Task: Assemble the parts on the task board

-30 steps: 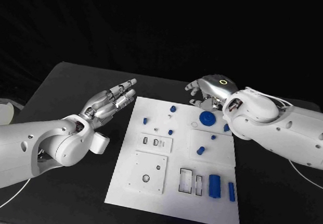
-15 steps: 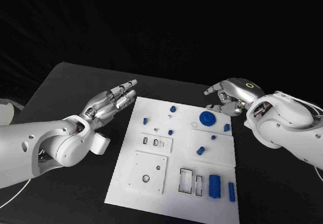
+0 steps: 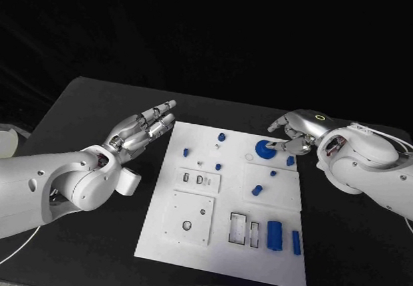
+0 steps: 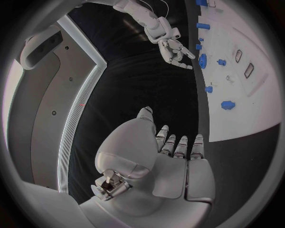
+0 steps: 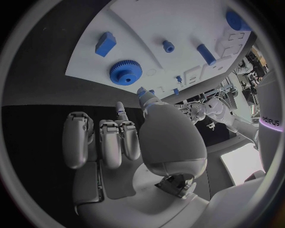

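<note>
Most blue parts (image 3: 274,236) are seen lying loose on the task board (image 3: 218,261); nothing is held by the spread left hand (image 3: 142,130) or the half-curled right hand (image 3: 299,131), poised beside the gear (image 3: 264,149)

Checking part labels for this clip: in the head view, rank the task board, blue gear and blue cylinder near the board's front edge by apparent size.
1. task board
2. blue gear
3. blue cylinder, close to the gear in size, so that order is unsure.

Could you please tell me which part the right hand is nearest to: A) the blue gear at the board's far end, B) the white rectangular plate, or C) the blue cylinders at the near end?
A: the right hand hovers with its fingers beside the blue gear.
</note>
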`<state>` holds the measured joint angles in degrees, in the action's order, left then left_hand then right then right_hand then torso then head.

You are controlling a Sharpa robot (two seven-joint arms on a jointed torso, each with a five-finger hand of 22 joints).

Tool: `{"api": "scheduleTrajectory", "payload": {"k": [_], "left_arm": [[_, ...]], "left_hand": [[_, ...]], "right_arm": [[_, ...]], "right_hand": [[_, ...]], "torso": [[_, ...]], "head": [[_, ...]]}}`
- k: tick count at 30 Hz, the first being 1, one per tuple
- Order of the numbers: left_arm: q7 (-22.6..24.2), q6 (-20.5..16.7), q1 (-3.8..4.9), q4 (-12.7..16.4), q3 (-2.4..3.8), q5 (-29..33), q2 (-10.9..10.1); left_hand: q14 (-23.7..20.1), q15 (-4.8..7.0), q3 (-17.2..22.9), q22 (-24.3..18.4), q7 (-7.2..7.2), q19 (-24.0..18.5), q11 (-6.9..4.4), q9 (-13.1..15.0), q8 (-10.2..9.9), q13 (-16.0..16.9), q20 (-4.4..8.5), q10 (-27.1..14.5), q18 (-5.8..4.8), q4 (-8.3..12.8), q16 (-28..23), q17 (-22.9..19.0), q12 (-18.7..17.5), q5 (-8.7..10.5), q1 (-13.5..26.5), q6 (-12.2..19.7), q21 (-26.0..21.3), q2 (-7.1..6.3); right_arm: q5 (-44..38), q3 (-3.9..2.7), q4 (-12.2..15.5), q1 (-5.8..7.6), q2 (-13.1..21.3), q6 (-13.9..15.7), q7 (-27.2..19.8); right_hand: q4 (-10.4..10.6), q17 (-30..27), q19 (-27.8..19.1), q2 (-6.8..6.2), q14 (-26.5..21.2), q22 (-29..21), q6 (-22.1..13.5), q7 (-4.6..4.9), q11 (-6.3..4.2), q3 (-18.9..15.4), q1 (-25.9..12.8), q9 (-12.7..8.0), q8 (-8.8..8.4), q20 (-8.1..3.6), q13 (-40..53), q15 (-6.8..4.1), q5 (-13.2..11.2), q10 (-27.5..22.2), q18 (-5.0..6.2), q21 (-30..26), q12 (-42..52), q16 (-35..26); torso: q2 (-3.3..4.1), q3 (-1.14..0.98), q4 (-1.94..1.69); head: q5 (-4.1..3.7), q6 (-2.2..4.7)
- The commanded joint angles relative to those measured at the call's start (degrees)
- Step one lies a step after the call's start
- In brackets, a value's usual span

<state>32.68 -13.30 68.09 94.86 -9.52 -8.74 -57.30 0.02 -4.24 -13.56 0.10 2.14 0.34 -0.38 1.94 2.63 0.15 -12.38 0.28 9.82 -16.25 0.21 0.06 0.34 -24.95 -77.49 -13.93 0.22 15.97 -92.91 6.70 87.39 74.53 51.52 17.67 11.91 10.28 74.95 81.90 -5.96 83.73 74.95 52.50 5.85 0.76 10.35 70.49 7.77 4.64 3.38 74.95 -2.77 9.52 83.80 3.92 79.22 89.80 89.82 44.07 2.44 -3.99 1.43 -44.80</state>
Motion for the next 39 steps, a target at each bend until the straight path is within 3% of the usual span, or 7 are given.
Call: {"api": "scheduleTrajectory", "payload": {"k": [1,9,20,31,39], "left_arm": [[0.3,1.3,0.00,0.1,0.01,0.0,0.0],[0.2,1.5,0.00,0.2,0.01,0.0,0.0],[0.1,1.8,0.00,0.1,0.00,0.0,0.0],[-0.1,2.2,-0.01,0.0,0.00,0.0,0.2],[-0.3,2.5,-0.04,-0.1,-0.01,0.0,0.3]], "left_hand": [[0.0,-0.61,0.4,0.0,-0.12,-0.1,0.35,0.1,0.2,0.0,-0.43,0.1,0.51,-0.1,-0.2,-0.1,-0.2,-0.22,-0.6,-0.4,0.0,0.14],[0.0,-0.74,0.4,0.0,-0.12,-0.1,0.36,0.1,0.2,0.0,-0.46,0.2,0.51,-0.1,-0.2,-0.1,-0.2,-0.22,-0.6,-0.3,0.0,0.13],[0.0,-0.92,0.4,0.1,-0.10,-0.1,0.38,0.1,0.2,0.0,-0.53,0.2,0.51,-0.1,-0.2,-0.1,-0.2,-0.23,-0.6,-0.4,0.0,0.11],[0.0,-1.12,0.5,0.1,-0.02,-0.1,0.45,0.1,0.3,0.0,-0.65,0.2,0.52,-0.1,-0.2,-0.1,-0.2,-0.25,-0.7,-0.5,0.0,0.10],[0.0,-1.19,0.5,0.1,0.02,0.0,0.50,0.1,0.3,0.0,-0.72,0.2,0.52,-0.1,-0.2,-0.1,-0.2,-0.28,-0.7,-0.4,0.0,0.11]], "right_arm": [[-1.5,0.00,-0.4,-0.46,-0.2,-2.1,0.9],[-1.9,0.00,-1.2,-1.16,-1.0,-2.2,0.3],[-2.8,0.00,-2.5,-2.10,-2.0,-2.2,0.0],[-3.6,0.00,-3.9,-2.85,-3.1,-3.1,-0.1],[-4.3,0.00,-4.0,-3.09,-3.4,-3.7,-0.3]], "right_hand": [[0.3,15.1,0.3,0.16,6.3,3.4,-0.1,0.32,0.10,0.1,-0.4,0.1,-0.22,0.09,15.0,0.02,0.2,6.2,-0.57,0.3,0.2,0.2],[-0.7,15.1,-0.1,0.40,6.3,3.3,0.2,0.48,0.33,0.5,0.9,0.3,-0.15,0.34,15.0,0.27,1.7,6.2,-0.42,0.0,0.2,0.2],[-1.9,15.1,-0.7,0.45,6.3,3.1,2.2,0.16,0.07,0.7,2.1,1.6,1.32,0.27,15.0,0.09,2.3,6.2,-0.25,-0.5,0.2,0.2],[-3.9,15.1,-1.3,0.43,6.3,2.7,3.1,0.26,0.26,1.8,3.7,3.6,2.83,0.38,15.0,0.23,9.1,6.2,-0.04,-1.2,0.2,0.2],[-6.2,15.1,-1.4,0.30,6.3,2.9,5.4,-0.76,-0.51,2.5,5.0,7.9,7.03,-0.16,15.0,-0.32,13.6,6.2,0.01,-1.5,0.2,0.2]], "torso": [[-0.01,0.01,0.02],[0.00,0.01,0.00],[-0.02,-0.01,0.10],[-0.06,-0.01,0.06],[-0.06,-0.04,0.08]], "head": [[0.20,-0.18],[0.29,-0.53],[0.24,-0.56],[0.22,-0.57],[0.23,-0.54]]}}
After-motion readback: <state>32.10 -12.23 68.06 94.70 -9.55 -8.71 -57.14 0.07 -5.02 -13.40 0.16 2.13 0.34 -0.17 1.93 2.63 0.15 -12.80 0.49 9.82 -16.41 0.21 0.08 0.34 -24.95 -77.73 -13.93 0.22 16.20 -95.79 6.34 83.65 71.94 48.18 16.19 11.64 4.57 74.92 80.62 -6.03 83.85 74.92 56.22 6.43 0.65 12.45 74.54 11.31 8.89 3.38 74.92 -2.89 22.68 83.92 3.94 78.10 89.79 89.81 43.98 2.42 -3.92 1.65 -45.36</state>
